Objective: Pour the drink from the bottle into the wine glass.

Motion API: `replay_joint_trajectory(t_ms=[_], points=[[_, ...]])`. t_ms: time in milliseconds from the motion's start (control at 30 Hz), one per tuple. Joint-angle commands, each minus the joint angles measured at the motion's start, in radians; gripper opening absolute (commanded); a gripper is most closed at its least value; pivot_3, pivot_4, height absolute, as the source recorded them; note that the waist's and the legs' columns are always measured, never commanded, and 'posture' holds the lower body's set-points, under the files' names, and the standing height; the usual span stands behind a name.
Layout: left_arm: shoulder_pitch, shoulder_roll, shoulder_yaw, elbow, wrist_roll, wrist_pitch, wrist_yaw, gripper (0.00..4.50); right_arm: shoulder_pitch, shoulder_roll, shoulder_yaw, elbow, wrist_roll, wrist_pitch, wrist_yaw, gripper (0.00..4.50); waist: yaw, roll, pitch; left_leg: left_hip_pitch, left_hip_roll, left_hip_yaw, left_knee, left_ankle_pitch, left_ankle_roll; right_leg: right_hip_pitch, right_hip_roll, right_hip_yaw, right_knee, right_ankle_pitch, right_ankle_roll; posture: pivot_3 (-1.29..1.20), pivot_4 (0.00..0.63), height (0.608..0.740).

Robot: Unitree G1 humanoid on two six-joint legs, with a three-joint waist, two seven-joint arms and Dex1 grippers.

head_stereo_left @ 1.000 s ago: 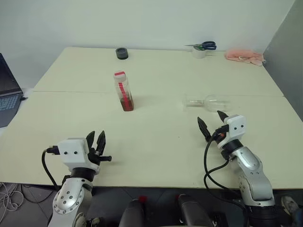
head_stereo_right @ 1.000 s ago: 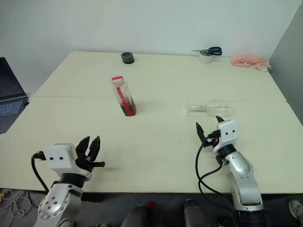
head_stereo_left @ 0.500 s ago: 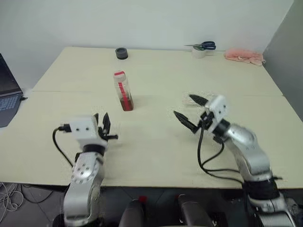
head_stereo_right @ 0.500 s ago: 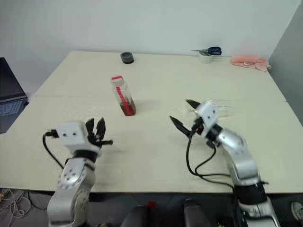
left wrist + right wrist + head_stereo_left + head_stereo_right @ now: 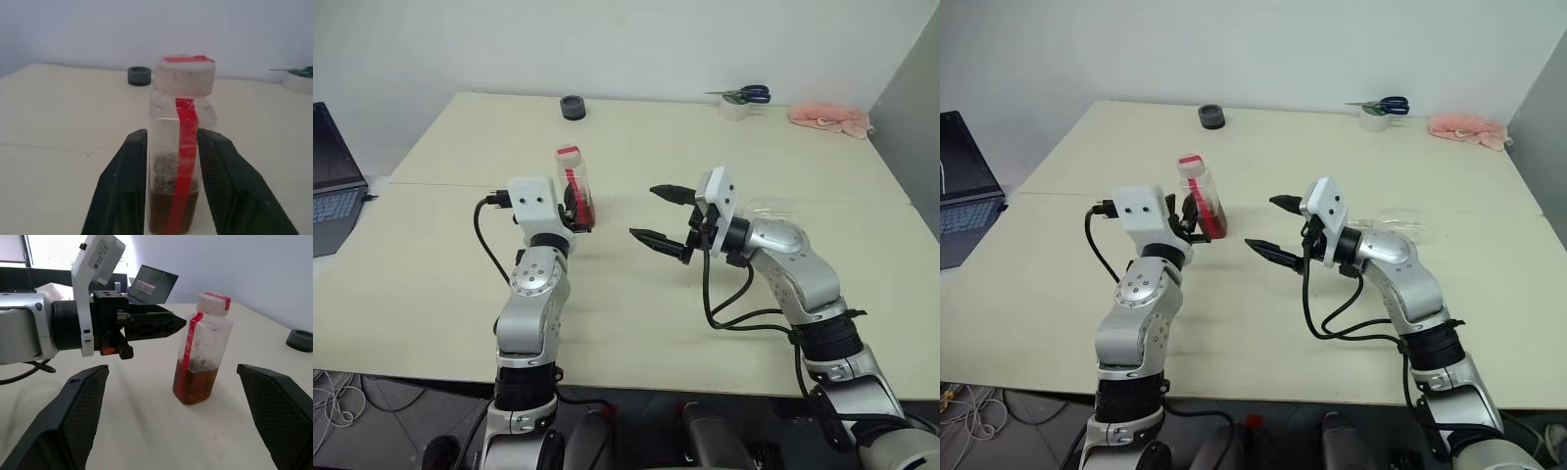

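Left gripper [image 5: 168,161] now up at bottle [image 5: 575,188] on bench [image 5: 431,264], jaws parted just short of it, not clamped | right gripper [image 5: 658,215] swung across, jaws wide | wine glass [image 5: 773,208] lying on side | grasp next.

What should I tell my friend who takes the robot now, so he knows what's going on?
Left gripper: fingers partly open just short of the bottle, not yet clamped.
Right gripper: wide open, empty, pointing at the bottle from the side.
Bottle: upright on the table, cap on, drink low in it.
Glass: lying on its side behind the right arm, empty.
Done: nothing poured; the left gripper is only lined up.
Left: grip the bottle, take the cap off, stand the glass up, pour.
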Motion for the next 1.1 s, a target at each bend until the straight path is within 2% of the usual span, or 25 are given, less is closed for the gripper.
replay_joint_trajectory(t_ms=[33,100,200,667,1100], points=[[-0.012,-0.006,-0.012,-0.027,0.002,-0.024,-0.011,2.92,-0.009,0.002,-0.007,-0.020,-0.005,-0.023,0.008,4.50,0.000,0.000,0.000,0.000,0.000,0.000,0.000,0.000,0.000,0.000,0.000,0.000,0.000,0.000,0.000,0.00,0.150,0.740],[-0.009,-0.007,-0.013,-0.026,0.007,-0.022,-0.009,3.65,-0.005,0.000,-0.009,-0.019,-0.008,-0.025,0.008,4.50,0.000,0.000,0.000,0.000,0.000,0.000,0.000,0.000,0.000,0.000,0.000,0.000,0.000,0.000,0.000,0.00,0.150,0.740],[-0.040,-0.010,-0.001,0.010,0.019,-0.018,0.015,4.48,-0.005,0.004,-0.007,-0.014,-0.012,-0.027,0.009,4.50,0.000,0.000,0.000,0.000,0.000,-0.001,0.000,0.000,0.000,0.000,0.000,0.000,0.001,0.000,0.000,0.00,0.150,0.740],[-0.215,0.041,0.035,0.326,0.054,-0.149,0.027,4.48,0.007,0.020,0.003,-0.032,-0.018,-0.007,0.017,4.50,0.000,0.000,0.000,0.000,0.000,-0.001,0.000,0.000,0.000,0.000,0.000,-0.001,0.000,0.000,0.000,0.00,0.150,0.740],[-0.324,0.030,0.021,0.586,0.075,-0.328,0.024,4.48,0.049,0.000,0.004,-0.080,-0.025,0.020,0.014,4.50,0.004,0.000,0.000,0.000,0.000,-0.001,0.000,0.000,0.000,0.000,0.000,-0.002,0.000,0.000,0.000,0.00,0.150,0.740]])
